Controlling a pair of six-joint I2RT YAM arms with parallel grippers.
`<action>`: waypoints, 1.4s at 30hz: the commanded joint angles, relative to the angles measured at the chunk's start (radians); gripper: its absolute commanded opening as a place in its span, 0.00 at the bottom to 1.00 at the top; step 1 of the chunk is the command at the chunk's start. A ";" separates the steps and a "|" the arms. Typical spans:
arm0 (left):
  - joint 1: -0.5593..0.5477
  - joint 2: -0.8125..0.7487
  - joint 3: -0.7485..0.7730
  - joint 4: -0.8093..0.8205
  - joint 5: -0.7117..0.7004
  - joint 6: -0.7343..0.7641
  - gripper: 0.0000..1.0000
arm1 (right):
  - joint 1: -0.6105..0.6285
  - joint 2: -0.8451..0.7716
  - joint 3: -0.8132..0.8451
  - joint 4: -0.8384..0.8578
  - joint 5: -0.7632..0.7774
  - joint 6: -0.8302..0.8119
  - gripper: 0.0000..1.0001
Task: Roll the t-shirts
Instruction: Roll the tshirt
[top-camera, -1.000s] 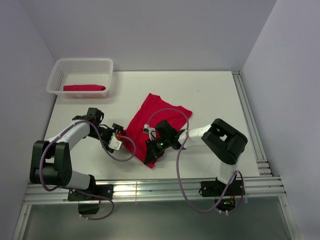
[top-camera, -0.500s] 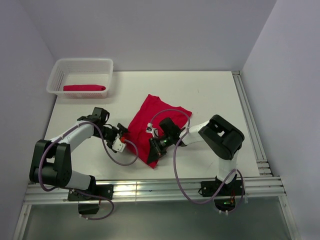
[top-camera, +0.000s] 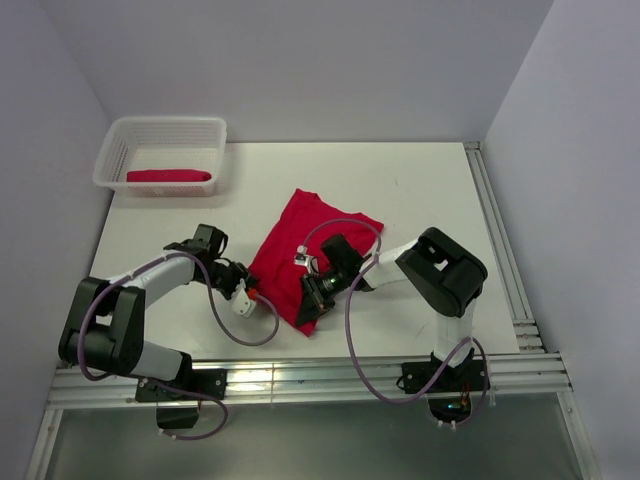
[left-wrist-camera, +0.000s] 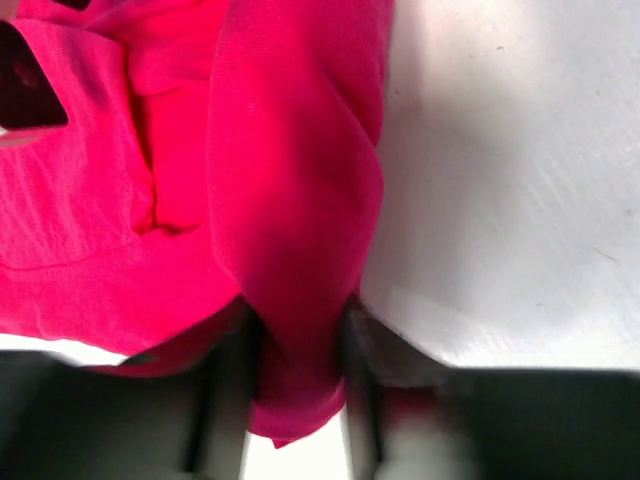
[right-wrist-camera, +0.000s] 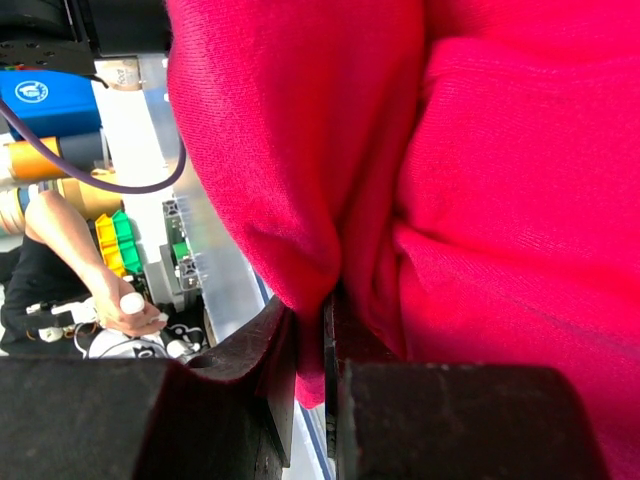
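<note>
The shirt (top-camera: 300, 235), gripped at its near end.
The left fingers (top-camera: 252, 294) have slid right over the desk (top-camera: 420, 200) and closed on its left fold; the right fingers (top-camera: 310, 303) stay pinched on the near hem. The other shirt (top-camera: 168, 176) lies rolled in the basket (top-camera: 160, 124).

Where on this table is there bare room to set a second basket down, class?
Bare: the table's right side, between the spread t-shirt and the right rail; also the far strip right of the basket. Crowded: near centre, where left arm, right arm and cables meet the t-shirt.
</note>
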 joint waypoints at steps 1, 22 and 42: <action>-0.014 0.023 0.014 0.020 -0.016 0.582 0.35 | -0.005 0.011 0.020 -0.018 -0.014 -0.011 0.00; -0.083 0.294 0.354 -0.373 -0.310 0.531 0.00 | -0.033 -0.006 0.030 -0.171 -0.118 -0.007 0.00; -0.172 0.504 0.618 -0.700 -0.419 0.422 0.00 | -0.175 -0.339 0.037 -0.459 0.188 -0.097 0.46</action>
